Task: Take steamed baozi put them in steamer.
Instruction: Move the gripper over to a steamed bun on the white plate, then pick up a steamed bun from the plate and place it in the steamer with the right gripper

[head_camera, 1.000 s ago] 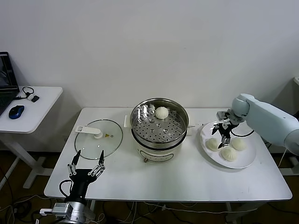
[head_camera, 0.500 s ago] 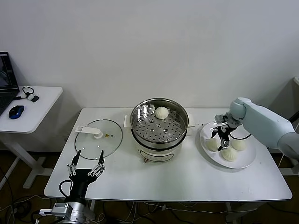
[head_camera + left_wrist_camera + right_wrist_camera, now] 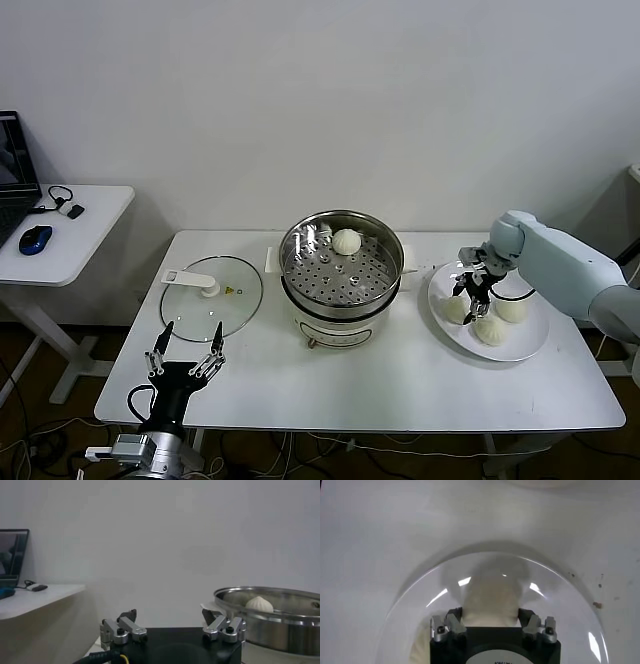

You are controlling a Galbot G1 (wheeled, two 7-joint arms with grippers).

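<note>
Right pincer (image 3: 473,296) is closed around a plate (image 3: 530,340) baozi (image 3: 457,309) for transfer to the steamer (image 3: 341,262); left pincer (image 3: 186,357), open and empty, is parked at the counter (image 3: 400,380) edge.

The right gripper (image 3: 490,616) hangs directly over a white plate (image 3: 420,600) on a white table (image 3: 380,525). Its two metal fingers (image 3: 451,626) flank a pale bun (image 3: 490,605), pressing against its sides at the lower centre of the frame. The plate's curved rim arcs above the bun, catching glints of light.
</note>
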